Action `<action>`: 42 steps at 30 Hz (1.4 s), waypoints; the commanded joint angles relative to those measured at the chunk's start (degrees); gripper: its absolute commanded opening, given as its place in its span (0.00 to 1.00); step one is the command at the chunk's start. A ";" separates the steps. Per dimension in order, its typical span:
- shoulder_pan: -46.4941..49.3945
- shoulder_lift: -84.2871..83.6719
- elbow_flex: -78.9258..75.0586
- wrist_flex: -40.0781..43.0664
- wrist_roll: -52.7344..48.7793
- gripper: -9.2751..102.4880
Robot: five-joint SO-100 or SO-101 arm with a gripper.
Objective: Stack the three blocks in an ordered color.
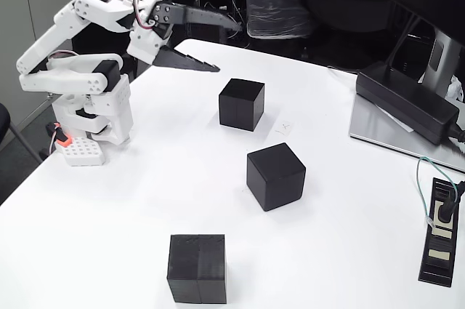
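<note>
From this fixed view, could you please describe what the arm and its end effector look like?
The arm has chunky white plastic links with black servo blocks at the joints and thin red and dark wires near the wrist. Its end effector has two long, black, tapering fingers. An orange part sits by the base.

We see 3 black cubes standing apart on the white table (145,200): the far cube (241,104), the middle cube (275,176) and the near cube (197,267) at the bottom edge. None touches another. At the left, the white arm (80,83) holds its gripper (229,47) above the table's far edge, its 2 dark fingers spread and gripping nothing. At the right lie a long black adapter box (407,102) and a power strip (439,233).
</note>
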 commanded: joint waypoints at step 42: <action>15.21 -84.90 -50.80 12.22 -20.83 0.30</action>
